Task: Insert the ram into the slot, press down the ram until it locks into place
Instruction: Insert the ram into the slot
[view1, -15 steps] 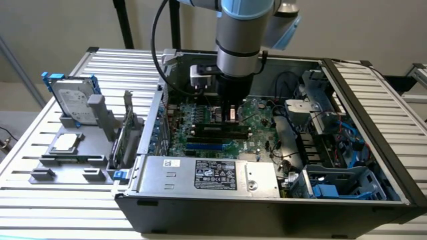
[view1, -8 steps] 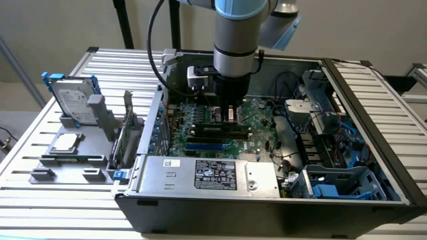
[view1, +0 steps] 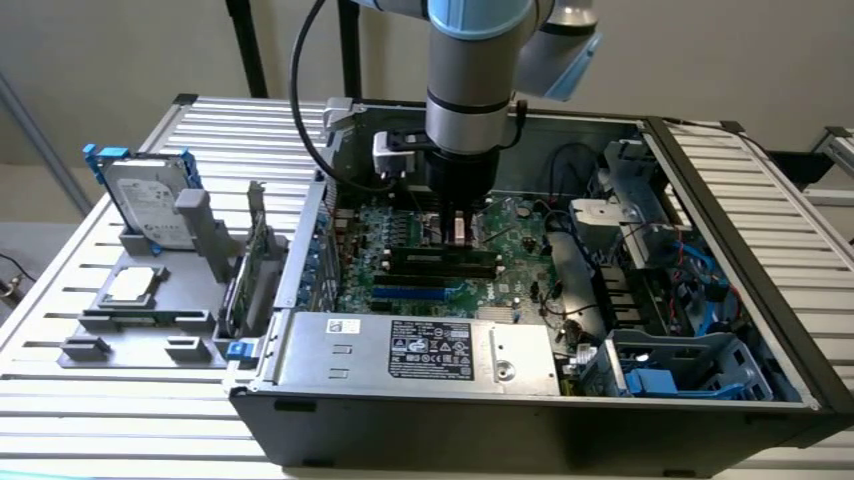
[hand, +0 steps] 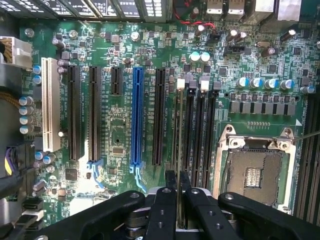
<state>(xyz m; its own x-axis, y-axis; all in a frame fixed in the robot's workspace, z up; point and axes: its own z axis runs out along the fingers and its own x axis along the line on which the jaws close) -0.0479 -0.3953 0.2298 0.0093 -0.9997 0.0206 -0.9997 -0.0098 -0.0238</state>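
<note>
An open computer case (view1: 534, 440) lies on the slatted bench (view1: 80, 410), its silver power supply (view1: 414, 350) at the front edge, just before the green motherboard (view1: 521, 225). Outside the case, off the motherboard on the exterior view's left, a grey fixture (view1: 134, 325) on the bench carries an upright hard drive (view1: 144, 195) in a blue frame. On the motherboard, next beyond the power supply, comes a short blue slot (view1: 416, 293), then long black sockets (view1: 434, 262) lying parallel. Above them the tool (view1: 461, 228) hangs straight down from the grey arm (view1: 470, 90) — its two black fingers (hand: 170, 192) closed on the ram (hand: 178, 145), which the wrist view shows edge-on as a thin upright strip pinched between them. The ram stands in line with the slot (hand: 181, 85), the one of a set of like black sockets that lies farthest from the motherboard's square processor socket (hand: 252, 175), tipped with a white end clip; whether the ram is pressed fully home cannot be told. The rest of that set lies between the slot and the processor socket — one of them also white-clipped. Beyond the tool, past the motherboard's far edge, the case's rear wall (view1: 587, 135) rises, with a black cable (view1: 304, 90) looping down beside the arm.
</note>
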